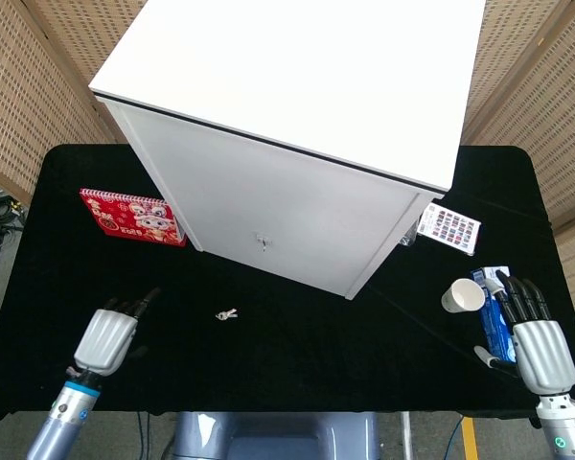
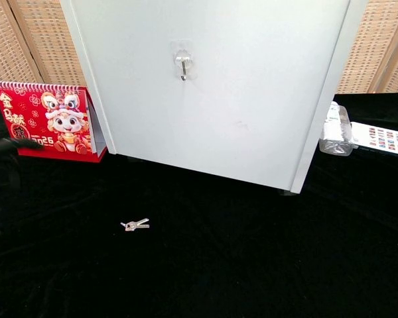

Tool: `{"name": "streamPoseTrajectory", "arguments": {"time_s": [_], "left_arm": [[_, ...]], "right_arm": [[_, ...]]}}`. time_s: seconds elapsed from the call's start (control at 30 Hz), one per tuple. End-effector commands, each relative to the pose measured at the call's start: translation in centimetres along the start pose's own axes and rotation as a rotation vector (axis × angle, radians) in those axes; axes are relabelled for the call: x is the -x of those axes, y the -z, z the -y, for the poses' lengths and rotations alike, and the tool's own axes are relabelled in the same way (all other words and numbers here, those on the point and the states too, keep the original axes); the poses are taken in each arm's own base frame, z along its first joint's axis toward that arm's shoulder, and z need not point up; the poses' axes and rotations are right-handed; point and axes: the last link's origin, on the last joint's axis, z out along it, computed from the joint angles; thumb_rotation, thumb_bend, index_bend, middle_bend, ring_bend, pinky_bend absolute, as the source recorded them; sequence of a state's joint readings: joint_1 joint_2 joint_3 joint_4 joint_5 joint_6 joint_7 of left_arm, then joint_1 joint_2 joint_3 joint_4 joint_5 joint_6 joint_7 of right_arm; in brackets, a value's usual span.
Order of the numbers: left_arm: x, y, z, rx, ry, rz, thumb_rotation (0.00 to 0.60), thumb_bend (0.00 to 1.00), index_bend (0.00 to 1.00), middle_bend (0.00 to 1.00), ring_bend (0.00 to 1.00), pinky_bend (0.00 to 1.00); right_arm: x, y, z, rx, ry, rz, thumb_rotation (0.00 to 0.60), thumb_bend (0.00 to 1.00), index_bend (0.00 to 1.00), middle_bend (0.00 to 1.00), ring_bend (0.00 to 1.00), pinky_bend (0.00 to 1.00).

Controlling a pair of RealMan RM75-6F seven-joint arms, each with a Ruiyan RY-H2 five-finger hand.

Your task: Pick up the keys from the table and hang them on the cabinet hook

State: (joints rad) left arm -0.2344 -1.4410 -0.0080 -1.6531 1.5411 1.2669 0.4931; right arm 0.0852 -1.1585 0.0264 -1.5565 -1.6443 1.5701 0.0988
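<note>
Head view shows the keys [image 1: 227, 313] lying loose on the black table [image 1: 297, 345], ahead of the left hand [image 1: 108, 333] and off toward its inner side, with bare cloth between them and nothing touching. That hand holds nothing; its fingers reach forward and lie close together, pointing roughly at the keys. The right hand [image 1: 534, 337] sits well apart on the far side, also empty, fingers extended and slightly fanned beside a white cup [image 1: 461, 296], so the left is plainly the nearer one for the pickup. From the chest view, the keys [image 2: 134, 225] have their long axis running roughly side to side, blades pointing toward the robot's right. The hook [image 2: 182, 66] on the cabinet [image 2: 252, 99] stands beyond the keys and higher, slightly further toward the robot's right.
</note>
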Motion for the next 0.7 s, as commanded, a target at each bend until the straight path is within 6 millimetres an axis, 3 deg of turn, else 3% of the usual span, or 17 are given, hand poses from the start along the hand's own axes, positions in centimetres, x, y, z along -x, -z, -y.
{"name": "streamPoseTrajectory", "arguments": {"time_s": [0.03,0.13,0.33,0.5,0.7], "left_arm": [[1.6,-2.9,-0.9,0.015,-0.026,0.065,0.600,0.19,0.38,0.85,0.85,0.70],[2.5,-4.3,-1.3,0.014,-0.022,0.106,0.600,0.20,0.41,0.89,0.88,0.73],[4.2,-7.8,-3.0,0.018,0.004,0.205,0.600,0.32,0.45,0.92,0.91,0.76],[4.0,-9.2,-4.4,0.038,-0.002,0.224,0.600,0.38,0.46,0.94,0.92,0.77],[3.9,-10.2,-5.6,0.051,-0.023,0.228,0.600,0.38,0.47,0.94,0.92,0.78]], "right_arm": [[-0.1,0.0,-0.1,0.002,-0.005,-0.003,0.600,0.09,0.09,0.00,0.00,0.00],[-0.2,-0.1,-0.2,0.004,-0.009,-0.009,0.600,0.09,0.10,0.00,0.00,0.00],[-0.4,-0.2,-0.4,0.010,-0.028,-0.021,0.600,0.09,0.11,0.00,0.00,0.00],[-0.3,-0.3,-0.4,0.006,-0.034,-0.024,0.600,0.09,0.12,0.00,0.00,0.00],[-0.3,-0.3,-0.3,0.003,-0.040,-0.033,0.600,0.09,0.13,0.00,0.00,0.00]]}}
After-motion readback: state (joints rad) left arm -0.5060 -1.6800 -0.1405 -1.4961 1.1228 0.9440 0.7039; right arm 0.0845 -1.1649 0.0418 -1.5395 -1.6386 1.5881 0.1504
